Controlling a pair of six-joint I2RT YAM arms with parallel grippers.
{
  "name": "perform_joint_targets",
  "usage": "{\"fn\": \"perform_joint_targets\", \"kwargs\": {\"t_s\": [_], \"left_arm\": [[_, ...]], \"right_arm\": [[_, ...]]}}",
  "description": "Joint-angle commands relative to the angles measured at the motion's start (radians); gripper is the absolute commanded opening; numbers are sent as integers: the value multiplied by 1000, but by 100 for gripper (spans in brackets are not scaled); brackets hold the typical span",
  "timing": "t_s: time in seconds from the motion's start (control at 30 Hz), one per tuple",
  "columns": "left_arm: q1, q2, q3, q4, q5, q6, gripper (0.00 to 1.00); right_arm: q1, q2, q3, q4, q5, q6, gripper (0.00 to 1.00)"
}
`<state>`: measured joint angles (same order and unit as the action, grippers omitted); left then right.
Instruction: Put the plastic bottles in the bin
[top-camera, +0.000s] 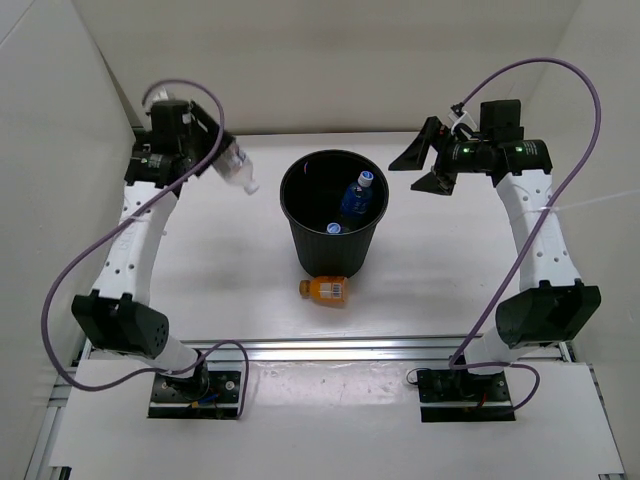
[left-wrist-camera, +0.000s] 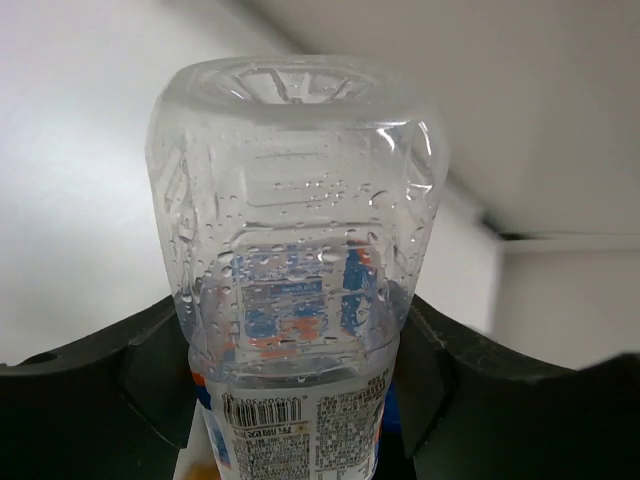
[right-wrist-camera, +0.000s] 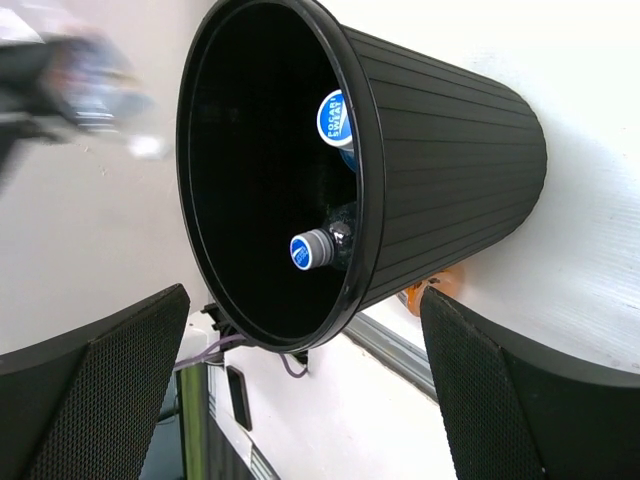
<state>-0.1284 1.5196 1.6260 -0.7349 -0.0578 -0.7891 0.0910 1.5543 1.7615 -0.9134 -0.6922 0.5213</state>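
1. The left gripper (top-camera: 208, 150) was clamped on the clear white-labelled bottle (top-camera: 232, 168). It held the bottle aloft just left of the bin (top-camera: 330, 255), short of the rim.
2. The right gripper (top-camera: 428, 165) hung to the right of the bin, its jaws spread wide and empty.
3. Two blue-capped bottles (top-camera: 355, 200) lay inside the bin.
4. The orange bottle (top-camera: 325, 290) lay on its side on the table (top-camera: 220, 280), against the bin's near wall.
5. The step in hand looked like carrying the held bottle to the bin.
6. The next move called for bringing it fully over the opening before the jaws parted, or it would likely drop outside.
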Motion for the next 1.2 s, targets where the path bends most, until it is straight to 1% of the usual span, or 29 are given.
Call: {"fn": "perform_joint_targets", "kwargs": {"t_s": [0.0,0.03,0.07,0.1,0.13,0.17,0.23,0.27,0.33,0.37,0.4,0.43,0.53,0.57,0.63,0.67,0.7,0.73,0.77,0.8,0.83,0.87,0.9,0.93,0.97,1.07,1.1,1.13,1.17], "left_arm": [[-62,-23,188,-55,26,-38,40],[-120,-6,227,-55,35,-38,40],[-152,37,291,-55,35,-38,40],[-187,65,323,-37,48,17,42],[-261,95,357,-37,49,51,42],[-295,121,383,-37,49,71,42],[-347,172,403,-37,49,91,42],[-388,185,403,-37,49,105,44],[-424,218,403,-37,49,140,49],[-447,218,393,-37,49,152,57],[-458,231,393,-52,35,163,89],[-458,231,393,-66,17,177,100],[-458,199,402,-110,-60,188,100],[-436,180,402,-119,-91,206,100],[-409,107,344,-120,-144,215,100],[-374,75,315,-130,-216,215,100],[-354,41,278,-130,-253,215,100],[-331,-34,187,-130,-292,194,100],[-304,-73,134,-130,-327,177,100],[-250,-110,77,-130,-382,159,100],[-219,-178,-37,-130,-402,133,100],[-189,-206,-95,-121,-416,133,100],[-138,-231,-144,-121,-437,133,100],[-113,-268,-223,-121,-447,133,100],[-94,-285,-260,-121,-447,133,100],[-54,-353,-383,-121,-511,122,100],[-39,-367,-406,-132,-522,101,100],[-39,-377,-423,-132,-522,88,100],[-25,-386,-448,-164,-522,73,100]], "right_arm": [[-5,9,27,33,-29,5,100],[-5,9,27,33,-29,5,100],[-5,9,27,33,-29,14,100],[-5,9,27,33,-20,14,100],[-5,9,27,33,-20,14,100],[-5,9,27,33,-3,26,100],[-5,-2,36,33,6,26,100],[-5,-2,52,33,20,26,100],[-14,-2,64,33,20,26,100],[-14,-2,64,33,29,26,100],[-14,-2,64,33,30,26,100],[-14,-11,64,24,30,26,100],[-14,-34,55,24,40,26,100],[-14,-34,55,24,40,26,100],[1,-72,94,24,40,3,100],[19,-83,119,33,40,-15,100],[80,-83,153,33,58,-42,100],[119,-95,226,33,118,-106,100],[160,-96,258,33,147,-136,100],[247,-108,283,33,180,-167,100],[350,-108,321,22,231,-214,100],[351,-118,337,22,281,-240,100],[454,-119,337,22,318,-271,100],[508,-119,337,22,360,-299,100],[612,-119,337,33,381,-355,100],[774,-119,261,42,465,-464,100],[873,-100,210,22,535,-543,100],[921,-83,187,1,574,-579,100],[1010,-63,156,-24,607,-613,100]]}}
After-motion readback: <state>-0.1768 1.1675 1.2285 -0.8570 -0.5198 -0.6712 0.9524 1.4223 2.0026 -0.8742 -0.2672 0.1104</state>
